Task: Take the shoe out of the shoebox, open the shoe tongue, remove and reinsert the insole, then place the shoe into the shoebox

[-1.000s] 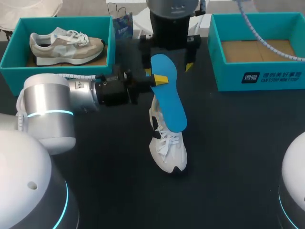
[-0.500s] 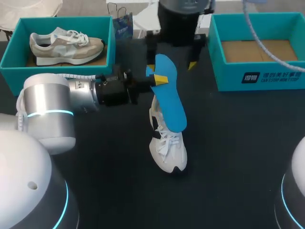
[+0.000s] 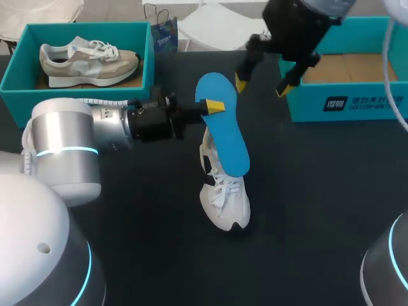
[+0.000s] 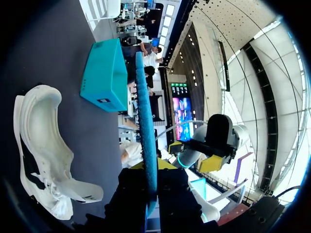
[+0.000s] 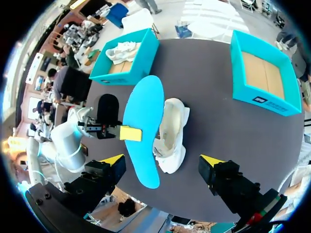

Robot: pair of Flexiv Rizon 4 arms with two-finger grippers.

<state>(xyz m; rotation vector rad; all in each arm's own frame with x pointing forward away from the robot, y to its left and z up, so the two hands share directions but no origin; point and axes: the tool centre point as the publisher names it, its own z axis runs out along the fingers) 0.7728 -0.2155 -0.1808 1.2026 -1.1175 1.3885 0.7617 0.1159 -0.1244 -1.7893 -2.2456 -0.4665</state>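
In the middle of the dark counter (image 3: pixel 319 210) lies a white shoe (image 3: pixel 223 194), with its toe toward 6 o'clock and its heel toward 12 o'clock. A blue insole (image 3: pixel 224 134) is held up over the shoe. Its long shape runs from 12 o'clock down toward 6 o'clock, and its lower end sits above the shoe's opening. I cannot tell if it touches the shoe. The left pincer (image 3: pixel 210 107) comes in from 9 o'clock and is clenched on the insole near its upper end, with a yellow tip on the blue side. In the left wrist view the insole is thin and edge-on between the fingers, and the shoe lies beside it on the counter. The right pincer (image 3: pixel 264 70) hangs up high at about 1 o'clock, just by the near corner of the right shoebox (image 3: pixel 357 102). Its two yellow fingers are spread wide and it holds nothing. That shoebox has only brown card on its floor. At 10 o'clock the left shoebox (image 3: pixel 148 57) holds a beige shoe (image 3: pixel 89 60) lying on its side.
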